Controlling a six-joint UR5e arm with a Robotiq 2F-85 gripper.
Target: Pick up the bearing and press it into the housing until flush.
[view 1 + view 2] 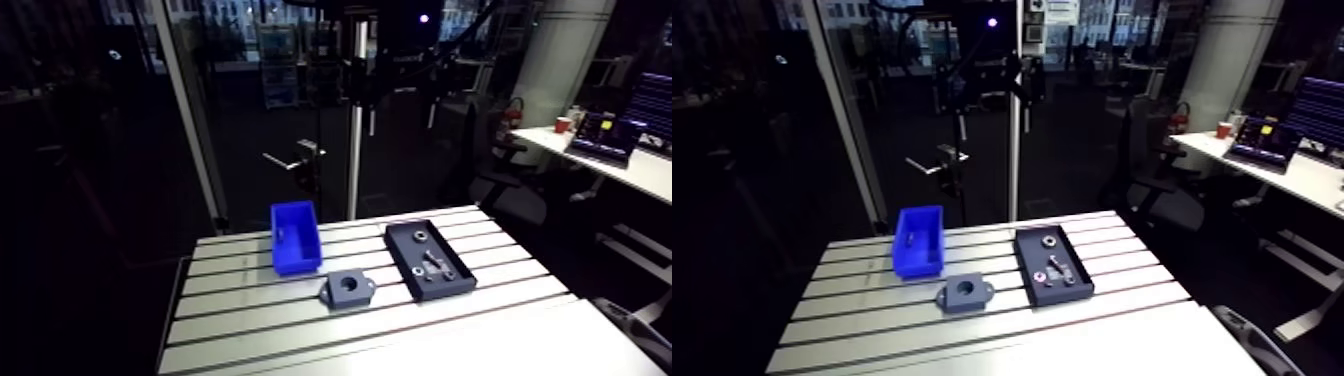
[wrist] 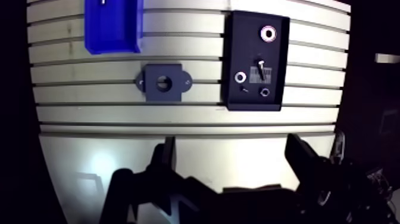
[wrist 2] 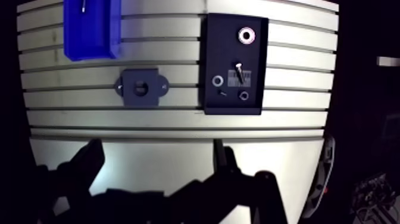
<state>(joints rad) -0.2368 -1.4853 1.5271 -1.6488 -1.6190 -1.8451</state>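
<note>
Two-fingered end effector point(image 2: 231, 146) gapes wide and empty, housing point(image 2: 163, 83) ahead of it beside black tray point(image 2: 241, 44).

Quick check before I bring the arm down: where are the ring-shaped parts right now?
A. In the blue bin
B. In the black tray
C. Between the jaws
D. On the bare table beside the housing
B: the wrist view shows the rings lying inside the black tray, alongside a small pin-like part.
</note>
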